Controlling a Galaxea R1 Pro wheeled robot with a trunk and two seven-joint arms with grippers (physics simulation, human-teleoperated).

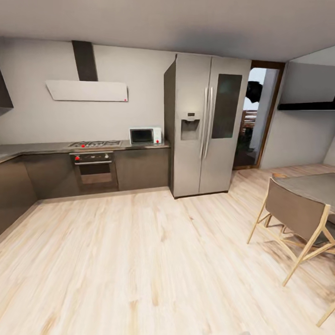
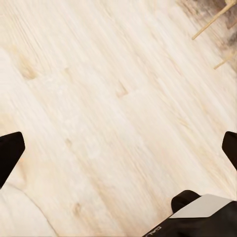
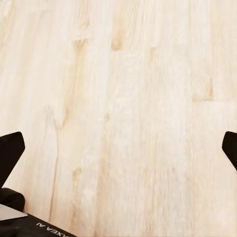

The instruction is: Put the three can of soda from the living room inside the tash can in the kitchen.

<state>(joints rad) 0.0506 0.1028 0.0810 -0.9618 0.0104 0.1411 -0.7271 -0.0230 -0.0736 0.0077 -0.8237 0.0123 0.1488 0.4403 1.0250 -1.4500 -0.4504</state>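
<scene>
Kitchen [image 1: 93,153]: fridge [image 1: 204,123] standing at the counter's [image 1: 42,148] right end. Left gripper [image 2: 121,148] and right gripper [image 3: 121,148] hanging spread wide, empty, over floor [image 1: 139,260].

Pale streaked wood floor [image 1: 139,260], silver fridge [image 1: 204,125], white microwave [image 1: 145,136], seemingly dark grey-brown cabinets [image 1: 139,170].

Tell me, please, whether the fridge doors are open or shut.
Shut: both doors of the fridge lie flush, their handles side by side at the centre seam, with no interior showing.
</scene>
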